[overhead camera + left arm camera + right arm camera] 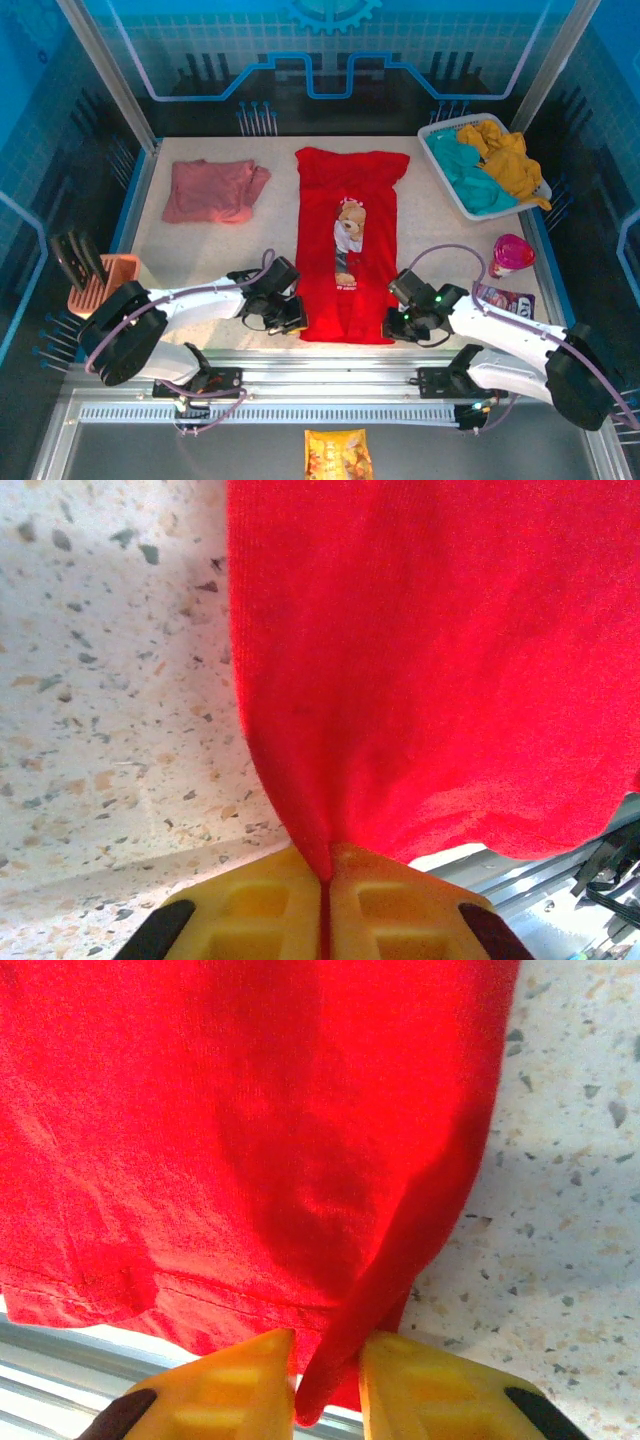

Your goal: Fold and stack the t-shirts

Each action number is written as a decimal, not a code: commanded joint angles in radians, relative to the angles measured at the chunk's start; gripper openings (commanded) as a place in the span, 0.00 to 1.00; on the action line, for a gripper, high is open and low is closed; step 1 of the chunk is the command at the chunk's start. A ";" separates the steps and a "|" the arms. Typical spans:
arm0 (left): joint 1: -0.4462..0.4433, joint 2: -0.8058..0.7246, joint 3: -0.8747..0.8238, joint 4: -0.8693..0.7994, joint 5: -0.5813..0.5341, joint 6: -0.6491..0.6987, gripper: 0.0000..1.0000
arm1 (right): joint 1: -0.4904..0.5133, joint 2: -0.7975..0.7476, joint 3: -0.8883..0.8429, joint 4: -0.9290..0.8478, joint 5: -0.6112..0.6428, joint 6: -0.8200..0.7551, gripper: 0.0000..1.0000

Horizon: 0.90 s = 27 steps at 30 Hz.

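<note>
Ok, both claws are closing on the near hem of the red shirt point(350, 240). Left claw point(327, 865) is clamping shut on the left corner. Right claw point(325, 1360) is still closing around a ridge at the right corner. That ridge is likely slipping out on lift, skewing the fold. How many layers each pinch is catching is hidden. Shirt is lying flat, centre. Pink shirt point(212, 190) is sitting far left.

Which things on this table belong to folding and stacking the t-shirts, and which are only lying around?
For the job:
- bright red cloth t-shirt with teddy-bear print
- crumpled dusty-pink cloth t-shirt

Lying about:
- white plastic basket of teal and yellow cloth
- pink plastic cup
- purple snack packet
- orange snack bag
</note>
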 commanded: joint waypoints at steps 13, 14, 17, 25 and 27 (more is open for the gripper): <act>-0.008 -0.032 0.041 -0.045 -0.011 0.008 0.00 | 0.007 -0.075 0.018 -0.097 0.031 0.012 0.02; -0.007 -0.040 0.046 -0.054 -0.014 0.010 0.00 | 0.008 -0.082 0.023 -0.102 0.033 0.013 0.02; -0.006 -0.062 0.068 -0.081 -0.019 0.016 0.00 | 0.007 -0.101 0.043 -0.120 0.045 0.015 0.00; 0.038 -0.092 0.152 -0.144 -0.034 0.055 0.00 | -0.085 -0.111 0.144 -0.158 0.025 -0.066 0.00; 0.068 -0.087 0.189 -0.173 -0.040 0.077 0.00 | -0.130 -0.101 0.170 -0.151 -0.001 -0.104 0.00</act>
